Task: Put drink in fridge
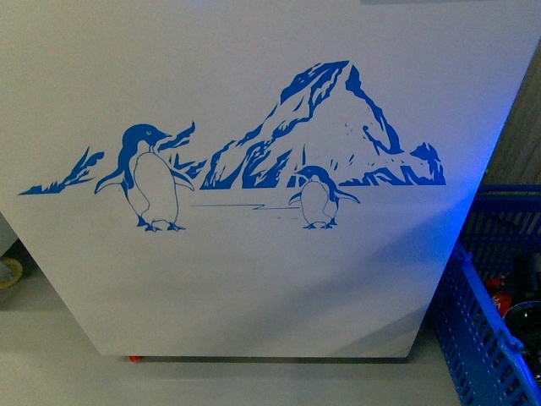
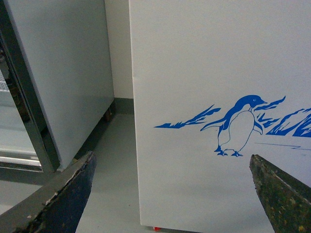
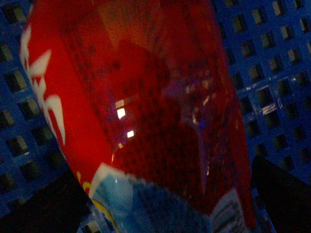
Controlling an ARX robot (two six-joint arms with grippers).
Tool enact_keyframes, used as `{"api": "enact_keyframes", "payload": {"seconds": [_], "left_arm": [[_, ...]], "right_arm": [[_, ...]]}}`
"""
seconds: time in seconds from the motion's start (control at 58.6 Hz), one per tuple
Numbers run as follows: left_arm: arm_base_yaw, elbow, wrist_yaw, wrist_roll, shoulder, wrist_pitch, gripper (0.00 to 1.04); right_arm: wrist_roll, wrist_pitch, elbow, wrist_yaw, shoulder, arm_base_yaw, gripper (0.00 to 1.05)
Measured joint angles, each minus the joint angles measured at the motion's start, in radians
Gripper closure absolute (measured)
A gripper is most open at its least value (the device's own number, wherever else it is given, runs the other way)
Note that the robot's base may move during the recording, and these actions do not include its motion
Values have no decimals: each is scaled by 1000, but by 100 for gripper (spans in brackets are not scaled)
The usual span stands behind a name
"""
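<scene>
White enamel fills my front view: the fridge point(image 1: 254, 288), seen from its front wall with the blue penguin art point(image 1: 152, 178). Its top is out of frame, so I cannot say whether it stands open. Left of the fridge is the tall cabinet point(image 2: 63, 73), with a strip of grey floor point(image 2: 112, 160) between them. Right of the fridge, just beside its lower corner, sits the blue lattice basket point(image 1: 482, 338).

The drink point(image 3: 146, 111) is down in that basket, not in the fridge. The right wrist view shows its red label with white characters up close, basket lattice behind it. My right hand point(image 3: 165, 167) has a dark finger on either side of the bottle, but I cannot tell whether they clamp it or merely bracket it. My left hand point(image 2: 171, 160) faces the fridge's front wall, fingers spread wide, holding nothing.

I judge this the pick-up step. Next I need a confirmed grip and a lift clear of the basket rim, then a rise above the fridge's top edge. My left hand may have to deal with the top first.
</scene>
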Motion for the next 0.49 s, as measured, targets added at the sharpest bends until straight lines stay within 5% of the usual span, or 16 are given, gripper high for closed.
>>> {"api": "enact_keyframes", "payload": {"seconds": [0.495], "left_arm": [[0, 0, 0, 0, 0, 0, 8]], "right_arm": [[-32, -31, 2, -5, 5, 4, 53]]}}
